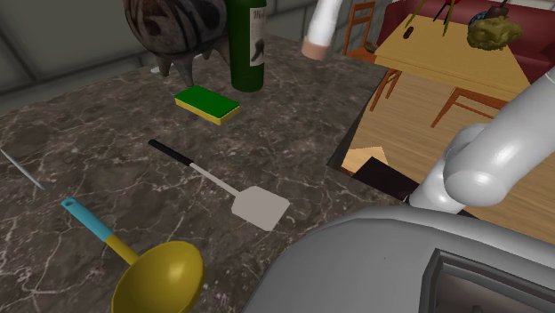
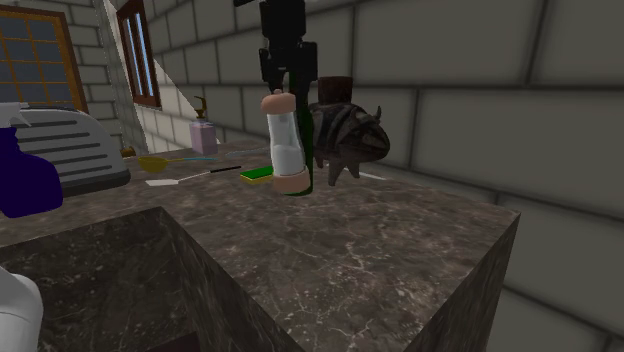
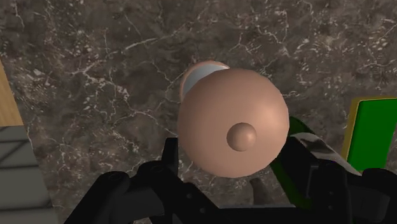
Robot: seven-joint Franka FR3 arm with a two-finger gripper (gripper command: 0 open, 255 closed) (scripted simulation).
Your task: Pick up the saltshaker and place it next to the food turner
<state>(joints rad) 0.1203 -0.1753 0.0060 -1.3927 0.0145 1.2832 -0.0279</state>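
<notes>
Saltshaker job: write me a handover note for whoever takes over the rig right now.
Gripper: the all-black two-finger gripper is shut on the cap of the white saltshaker with pinkish cap and base.
Saltshaker: hangs roughly upright and seems clear of the dark marble counter, near the tall green bottle.
Food turner: black handle and flat grey blade, lying flat on the counter, well apart from the shaker.
Done: grasp and lift.
Left: carry the shaker over, set it down beside the turner, release.
</notes>
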